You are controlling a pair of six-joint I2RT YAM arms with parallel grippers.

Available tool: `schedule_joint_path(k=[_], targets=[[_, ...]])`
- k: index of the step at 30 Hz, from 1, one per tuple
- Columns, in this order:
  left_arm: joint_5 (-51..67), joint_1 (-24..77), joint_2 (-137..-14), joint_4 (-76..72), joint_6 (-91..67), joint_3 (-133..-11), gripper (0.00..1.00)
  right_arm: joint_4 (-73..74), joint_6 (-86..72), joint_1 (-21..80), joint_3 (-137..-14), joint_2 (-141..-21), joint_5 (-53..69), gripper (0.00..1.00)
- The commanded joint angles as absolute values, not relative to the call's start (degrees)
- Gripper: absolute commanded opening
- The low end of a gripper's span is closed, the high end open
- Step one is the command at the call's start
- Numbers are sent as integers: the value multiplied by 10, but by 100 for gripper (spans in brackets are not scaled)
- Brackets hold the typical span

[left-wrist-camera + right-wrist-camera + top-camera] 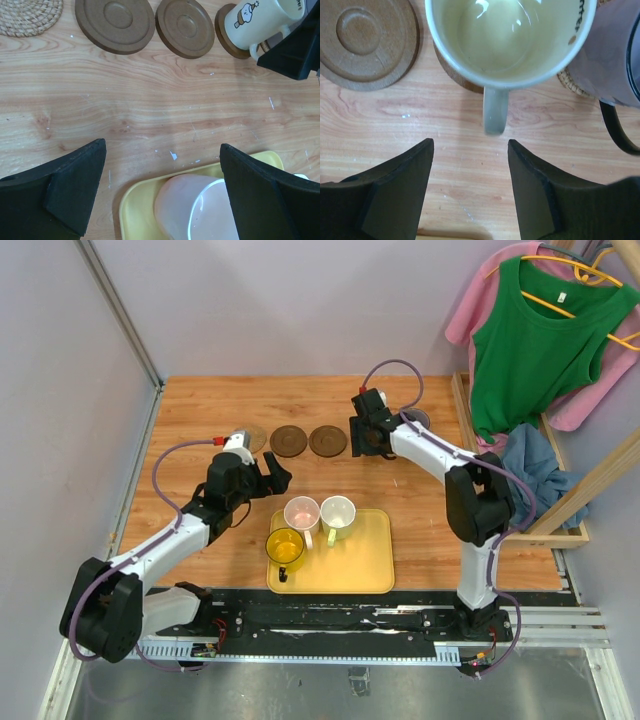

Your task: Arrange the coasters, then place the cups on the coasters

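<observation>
Top cam: right gripper [368,440] at the back coasters [289,440]; left wrist: left gripper [162,150] spread wide over bare wood, behind and left of pink cup [197,210] in tray [134,202] (don't drop straight imo); right wrist: fingers [395,200] apart, cream cup [510,35] sits free on its coaster [451,70], back out w/o clipping handle [495,112].

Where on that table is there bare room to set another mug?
Bare wood between the coasters and the yellow tray; also behind the coasters, toward the wall. Crowded: three cups on the tray's left, two more by the right end effector.
</observation>
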State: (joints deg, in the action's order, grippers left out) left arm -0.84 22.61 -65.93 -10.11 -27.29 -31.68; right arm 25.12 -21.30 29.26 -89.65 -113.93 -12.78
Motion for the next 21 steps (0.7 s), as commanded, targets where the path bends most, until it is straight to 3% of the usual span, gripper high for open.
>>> schedule_joint_path(k=[1, 7, 11, 21], targets=[[-13, 223, -640, -101, -267, -311, 100, 256, -228, 314, -867, -1078, -156, 65], [-14, 222, -630, -93, -260, -314, 100, 264, -264, 353, -795, -983, -186, 75], [-12, 223, -624, -91, -257, -312, 100, 263, -316, 406, -726, -896, -214, 100], [0, 223, -609, -79, -247, -308, 100, 298, -454, 574, -626, -781, -323, 98]])
